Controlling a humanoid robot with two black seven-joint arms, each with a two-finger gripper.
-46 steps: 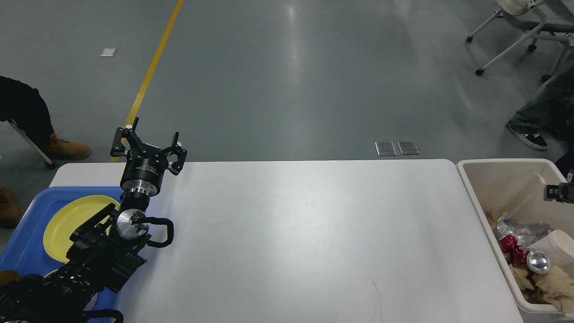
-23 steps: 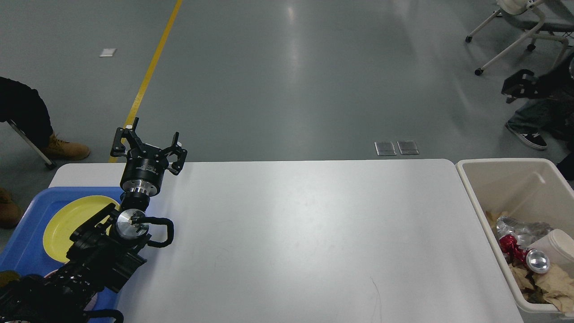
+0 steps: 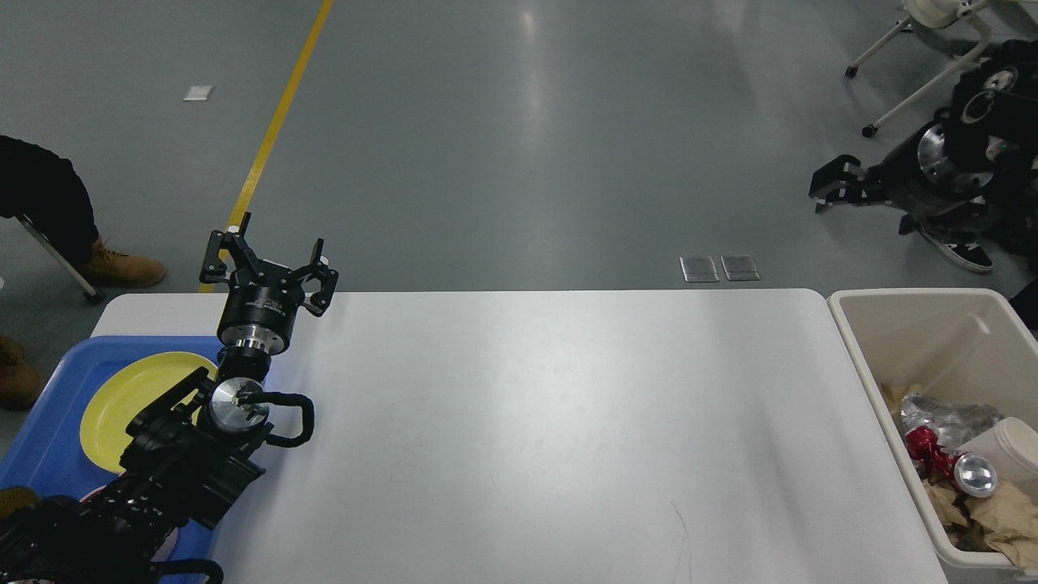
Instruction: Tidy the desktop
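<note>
The desktop (image 3: 551,422) is a large white tabletop with rounded corners, and its surface is bare. My left gripper (image 3: 270,261) points level over the table's far left corner, open, with nothing between its fingers. My right gripper (image 3: 834,185) hangs high at the right, beyond the table's far edge and over the grey floor. Its fingers are apart and hold nothing.
A blue tray (image 3: 45,454) with a yellow plate (image 3: 122,397) lies at the table's left edge, partly under my left arm. A beige bin (image 3: 861,357) stands off the right edge, with crumpled paper, a white cup (image 3: 1005,444) and a crushed red can inside. People's feet and chairs stand nearby.
My right arm has risen from over the beige bin and swung up and to the left, further into view. The left arm has not moved.
</note>
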